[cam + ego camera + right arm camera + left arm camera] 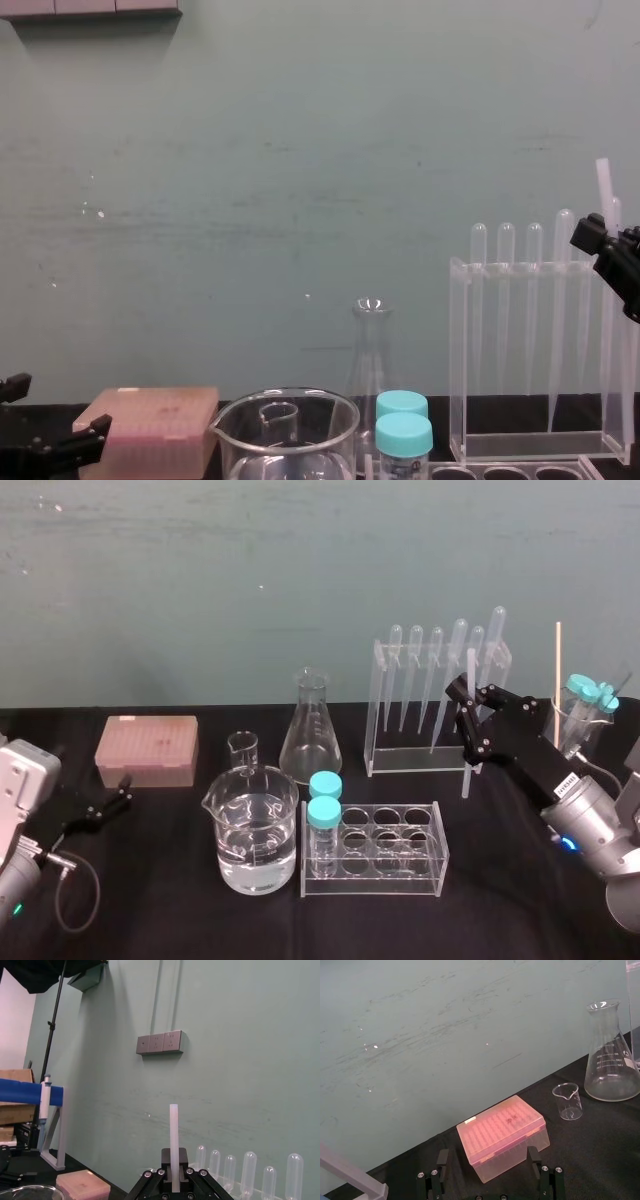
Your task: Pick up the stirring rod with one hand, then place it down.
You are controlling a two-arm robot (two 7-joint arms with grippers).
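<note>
The stirring rod (469, 670) is a thin whitish stick standing upright just in front of the clear pipette rack (436, 705). My right gripper (469, 720) is shut on its middle, reaching in from the right. In the right wrist view the rod (173, 1140) rises straight from between the closed fingers of the right gripper (173, 1186). The chest view has the rod's top (602, 180) above the right gripper (598, 240) at the far right. I cannot tell whether the rod's lower end touches the table. My left gripper (108, 807) rests open at the left, by the pink box (502, 1136).
A water-filled beaker (256, 840), a small beaker (243, 748) and a conical flask (311, 735) stand mid-table. A clear tube rack (390, 855) holds two blue-capped tubes. A beaker with capped tubes and a wooden stick (582, 720) stands far right, behind the right arm.
</note>
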